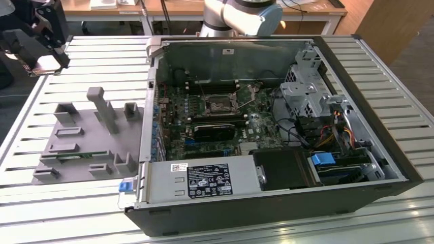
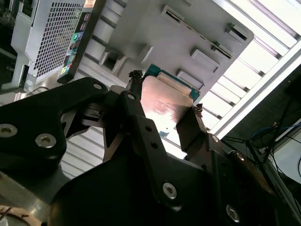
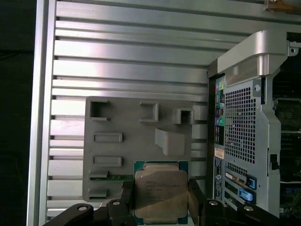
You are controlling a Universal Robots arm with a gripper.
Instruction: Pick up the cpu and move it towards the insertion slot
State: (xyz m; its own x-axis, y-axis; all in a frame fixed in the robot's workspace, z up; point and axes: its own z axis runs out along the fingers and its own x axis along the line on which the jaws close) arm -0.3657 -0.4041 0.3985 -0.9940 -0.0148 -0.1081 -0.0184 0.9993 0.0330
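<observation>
Progress: pickup done | gripper [image 3: 160, 189] clamped on cpu [image 3: 161, 195], held clear of grey tray [image 3: 122, 117] | insertion slot [image 1: 220, 103] in computer case [image 1: 271, 216] well apart, transfer not yet done

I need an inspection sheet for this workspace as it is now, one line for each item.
Surface: slatted metal table carrying a grey tray and an open computer case.
Job's things: cpu lifted clear of the tray; insertion slot on the motherboard, well apart from it.
Clutter: green memory stick in the tray.
Grippers: gripper shut on the cpu, one finger on each side.
Cables: coloured wires inside the case.
Surroundings: wooden desk behind.
</observation>
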